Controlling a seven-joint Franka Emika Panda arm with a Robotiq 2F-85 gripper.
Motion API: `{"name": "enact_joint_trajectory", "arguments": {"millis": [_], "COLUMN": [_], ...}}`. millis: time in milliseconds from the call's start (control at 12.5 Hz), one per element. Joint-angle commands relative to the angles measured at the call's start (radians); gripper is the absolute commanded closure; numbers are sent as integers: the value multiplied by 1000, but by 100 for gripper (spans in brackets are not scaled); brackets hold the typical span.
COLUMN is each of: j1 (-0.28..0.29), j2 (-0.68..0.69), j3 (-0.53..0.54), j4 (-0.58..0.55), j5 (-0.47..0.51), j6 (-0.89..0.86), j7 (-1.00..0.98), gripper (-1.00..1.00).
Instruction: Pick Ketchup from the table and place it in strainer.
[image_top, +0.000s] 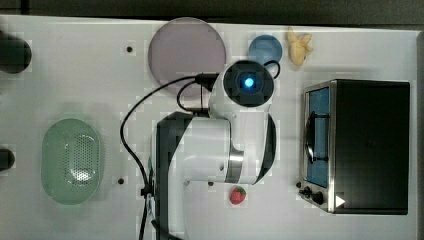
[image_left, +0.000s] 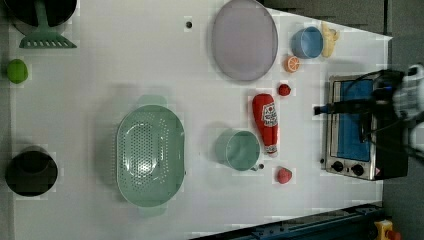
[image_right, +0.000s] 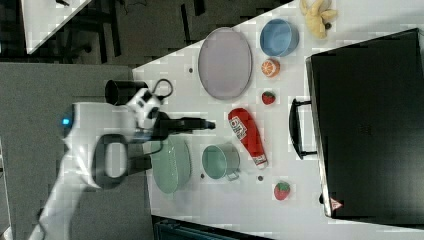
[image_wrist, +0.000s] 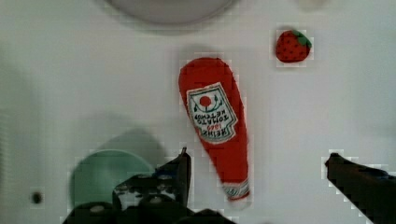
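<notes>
My arm (image_top: 210, 150) reached out bent at the elbow, wrist turned downward, and my hand (image_wrist: 257, 170) hung with its two fingers (image_wrist: 180, 172) spread wide, gripping nothing.

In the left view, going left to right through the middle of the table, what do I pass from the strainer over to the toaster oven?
strainer → green cup → Ketchup, lying on its side → toaster oven.

Arm (image_top: 210, 150) over Ketchup, top view.
</notes>
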Motion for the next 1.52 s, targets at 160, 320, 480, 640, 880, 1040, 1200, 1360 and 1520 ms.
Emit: {"name": "enact_joint_trajectory", "arguments": {"millis": [160, 320, 480, 640, 880, 1040, 1200, 1360, 1520], "j1": [4, 5, 7, 7, 14, 23, 27, 27, 28], "j2": [14, 53, 96, 140, 204, 245, 281, 312, 338], "j3": [28, 34, 35, 35, 38, 38, 38, 36, 35], "j4": [-81, -123, -149, -165, -187, -202, -218, -231, -232], "j5": [1, 0, -42, -97, -97, -97, -97, -97, -97], "j6": [173, 230, 290, 344, 418, 485, 549, 578, 595], "j7": [-194, -194, -189, -167, -163, -152, -128, -114, -105], "gripper": [-100, -100, -100, -100, -100, -100, -100, -100, -68]}}
